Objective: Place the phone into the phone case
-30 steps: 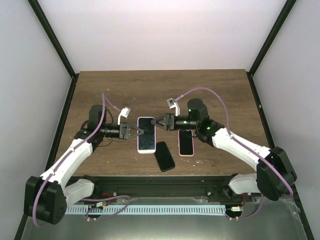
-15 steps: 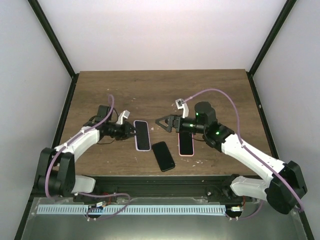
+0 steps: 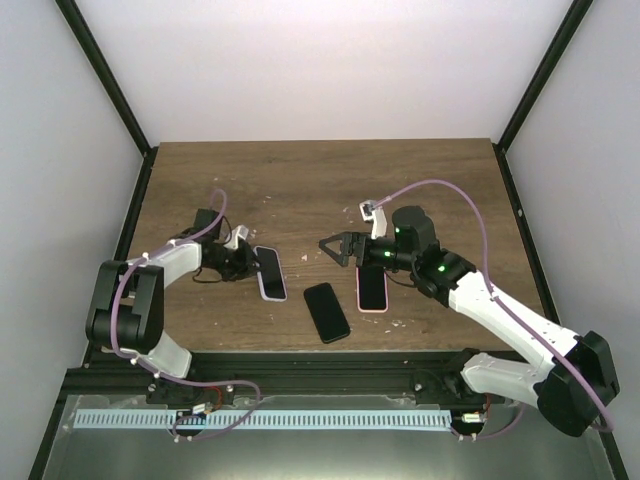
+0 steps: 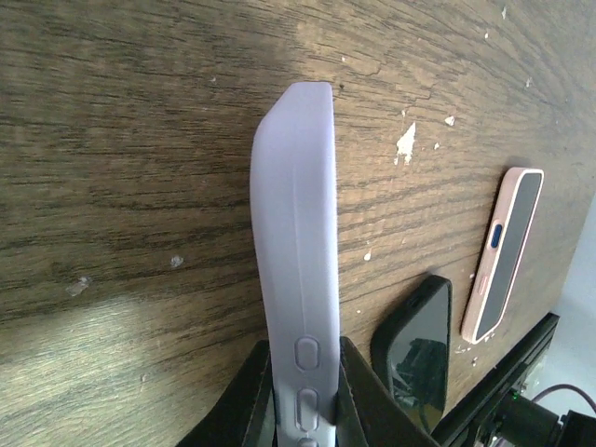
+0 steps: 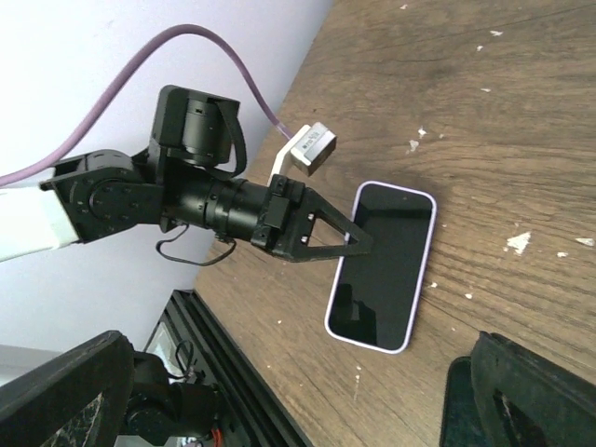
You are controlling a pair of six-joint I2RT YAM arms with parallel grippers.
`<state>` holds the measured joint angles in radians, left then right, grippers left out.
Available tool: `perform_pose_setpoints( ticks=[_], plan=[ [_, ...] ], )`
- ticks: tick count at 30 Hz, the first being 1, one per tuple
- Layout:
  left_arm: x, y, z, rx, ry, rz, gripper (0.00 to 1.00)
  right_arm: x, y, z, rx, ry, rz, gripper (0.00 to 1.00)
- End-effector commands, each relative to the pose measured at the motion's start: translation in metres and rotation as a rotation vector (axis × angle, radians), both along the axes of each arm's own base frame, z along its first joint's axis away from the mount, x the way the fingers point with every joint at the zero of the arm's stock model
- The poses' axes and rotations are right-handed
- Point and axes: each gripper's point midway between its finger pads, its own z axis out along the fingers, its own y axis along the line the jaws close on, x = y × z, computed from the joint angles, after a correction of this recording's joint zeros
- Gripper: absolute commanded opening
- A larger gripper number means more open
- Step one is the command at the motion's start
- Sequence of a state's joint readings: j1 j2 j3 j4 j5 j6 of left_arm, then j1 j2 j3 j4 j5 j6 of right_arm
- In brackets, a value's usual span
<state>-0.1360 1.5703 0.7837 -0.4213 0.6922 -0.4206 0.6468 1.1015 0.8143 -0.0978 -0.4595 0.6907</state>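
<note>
A: Where is the phone to be found?

B: A dark, glossy phone (image 5: 377, 275) is seen framed by the lavender case (image 4: 296, 186), toward the left of the table (image 3: 300, 180). Whether every corner is seated cannot be told, nor whether the case is lifted or lying flat.

A: And how is it held?

B: The left gripper (image 3: 252, 265) is clamped on the case near one end, pinched across its thickness. The right gripper (image 3: 328, 246) is spread wide with nothing between its fingers, well apart from the case.

A: What is to be feared from here?

B: The case is held by one thin pinch at an edge. If the case is swung or raised quickly, it can be pivoted in the jaws or dropped. The wall looks soft, so if it is squeezed hard a corner may be bowed outward and the phone levered partly out.

A: Is anything nearby at risk?

B: A loose black phone (image 3: 327, 312) lies between the case and a pink-cased phone (image 3: 372, 289), near both. If the right gripper is brought across to press the phone home, either could be struck and shoved toward the near edge. If the lavender case is slid back rightward, the black phone could be nudged as well.

A: And if the seating is taken for granted?

B: Then a half-seated corner may be left, and the task counted as done when it is not.
</note>
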Motion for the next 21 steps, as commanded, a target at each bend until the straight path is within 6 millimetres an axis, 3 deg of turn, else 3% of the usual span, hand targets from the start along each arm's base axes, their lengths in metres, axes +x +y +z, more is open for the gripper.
perform_pose_setpoints(
  ticks=[1,13,21],
  plan=[
    [0.009,0.001,0.002,0.013,-0.024,-0.009,0.09,0.007,-0.007,0.007,-0.03,-0.031,-0.036,1.0],
    [0.01,0.015,0.001,0.098,-0.013,0.036,0.46,0.012,-0.015,0.002,-0.069,-0.005,-0.086,1.0],
    [0.011,0.023,0.028,0.129,-0.078,0.07,0.64,0.015,-0.033,-0.004,-0.119,0.039,-0.194,1.0]
  ],
)
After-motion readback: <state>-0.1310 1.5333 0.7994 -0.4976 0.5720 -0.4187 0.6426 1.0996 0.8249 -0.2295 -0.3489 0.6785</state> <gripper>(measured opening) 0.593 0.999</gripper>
